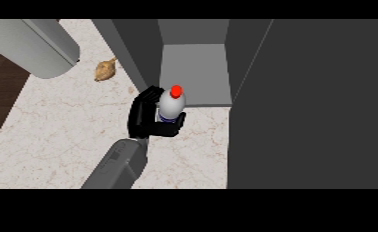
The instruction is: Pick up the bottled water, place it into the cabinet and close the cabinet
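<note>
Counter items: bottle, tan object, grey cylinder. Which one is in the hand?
The bottled water, white with a red cap: the left hand's fingers curl round it before the open cabinet. The tan object and grey cylinder lie apart, untouched.

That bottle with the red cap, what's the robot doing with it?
One robot hand, the only one in view, is curled round the water bottle and holds it upright over the marble counter, just in front of the open cabinet. The bottle is not inside yet, and the big dark cabinet door stands open on the right. A small brown thing lies on the counter further back; it is hard to tell what it is.
</note>
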You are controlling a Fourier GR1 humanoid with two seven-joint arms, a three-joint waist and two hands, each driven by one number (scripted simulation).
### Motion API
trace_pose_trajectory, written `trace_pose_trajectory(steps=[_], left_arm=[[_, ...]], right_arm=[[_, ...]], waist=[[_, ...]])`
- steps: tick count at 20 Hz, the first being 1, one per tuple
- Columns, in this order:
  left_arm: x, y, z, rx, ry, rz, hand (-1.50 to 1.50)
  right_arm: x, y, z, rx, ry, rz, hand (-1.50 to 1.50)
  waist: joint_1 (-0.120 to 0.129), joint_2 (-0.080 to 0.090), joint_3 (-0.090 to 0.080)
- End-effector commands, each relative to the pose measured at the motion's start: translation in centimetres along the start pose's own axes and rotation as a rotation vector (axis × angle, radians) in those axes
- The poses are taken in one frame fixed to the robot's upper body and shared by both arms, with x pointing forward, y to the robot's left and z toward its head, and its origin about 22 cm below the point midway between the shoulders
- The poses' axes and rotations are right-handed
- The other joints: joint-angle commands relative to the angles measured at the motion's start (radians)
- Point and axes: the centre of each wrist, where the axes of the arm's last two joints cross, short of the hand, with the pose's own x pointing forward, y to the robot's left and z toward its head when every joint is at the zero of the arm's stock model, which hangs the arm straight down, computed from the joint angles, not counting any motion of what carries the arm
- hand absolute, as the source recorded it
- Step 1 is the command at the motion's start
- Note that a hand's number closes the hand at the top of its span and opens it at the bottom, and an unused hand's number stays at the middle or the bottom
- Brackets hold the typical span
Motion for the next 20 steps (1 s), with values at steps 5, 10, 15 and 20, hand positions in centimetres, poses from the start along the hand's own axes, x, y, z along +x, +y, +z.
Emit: trace_pose_trajectory(steps=[5,10,15,20], left_arm=[[4.6,-6.1,-3.8,0.0,-0.011,-0.07,1.5],[6.7,-9.4,-6.9,0.008,-0.007,-0.19,1.5],[6.7,-9.1,-9.7,0.085,0.05,-0.219,1.5],[6.4,-8.0,-11.6,0.124,0.069,-0.285,1.5]], right_arm=[[2.1,-0.8,0.0,-0.027,-0.053,-0.001,-1.5],[1.7,-0.5,-0.2,-0.01,-0.058,-0.01,-1.5],[1.9,-1.3,-1.0,-0.005,-0.066,0.001,-1.5],[1.6,-1.0,-0.5,0.001,-0.076,-0.003,-1.5]], waist=[[-0.004,0.005,0.0],[-0.011,0.006,0.0],[-0.024,0.015,-0.001],[-0.046,0.019,-0.001]])
